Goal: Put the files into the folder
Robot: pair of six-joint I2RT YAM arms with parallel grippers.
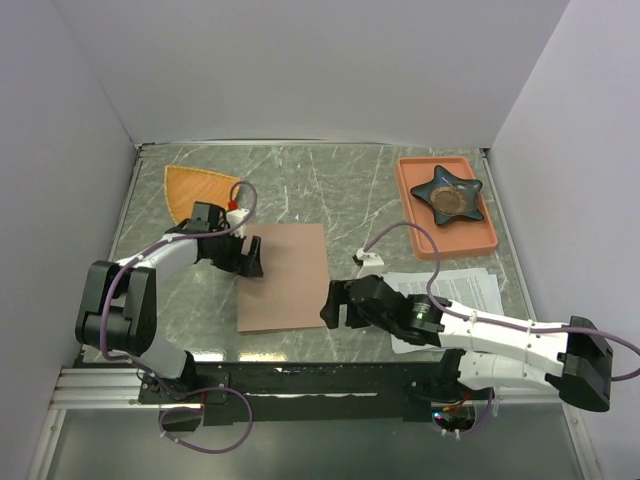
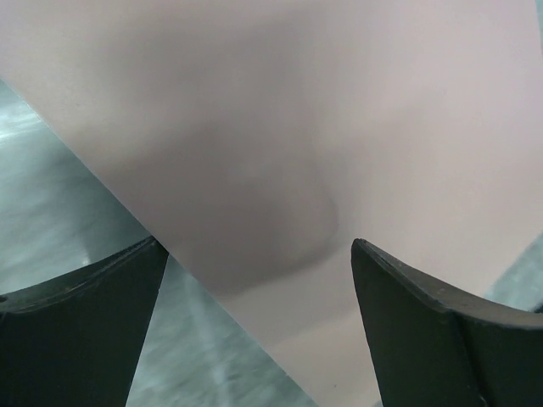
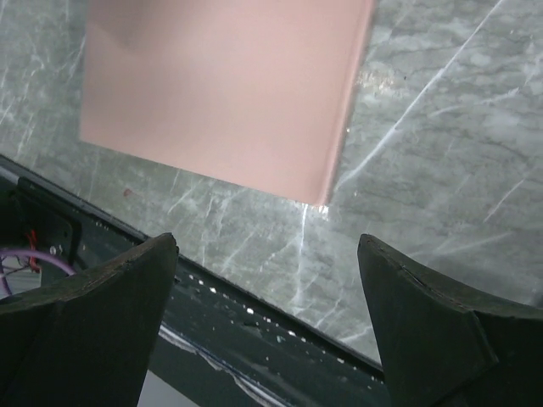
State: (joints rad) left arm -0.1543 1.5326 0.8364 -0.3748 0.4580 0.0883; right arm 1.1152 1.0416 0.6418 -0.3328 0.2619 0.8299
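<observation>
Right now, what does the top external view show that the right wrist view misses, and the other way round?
Only the top external: the files under the right arm, the left gripper at the folder's left edge, the orange plate, the salmon tray. Only the right wrist: a close look at the folder's near right corner, nothing touching it. Both: the folder flat on the marble table, the right gripper open short of it.

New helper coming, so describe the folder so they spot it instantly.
On the grey-green marble table, look near the centre. The folder is the flat pinkish-brown rectangle, plain and bare, unlike the orange fan-shaped plate or the salmon tray holding a star dish.
</observation>
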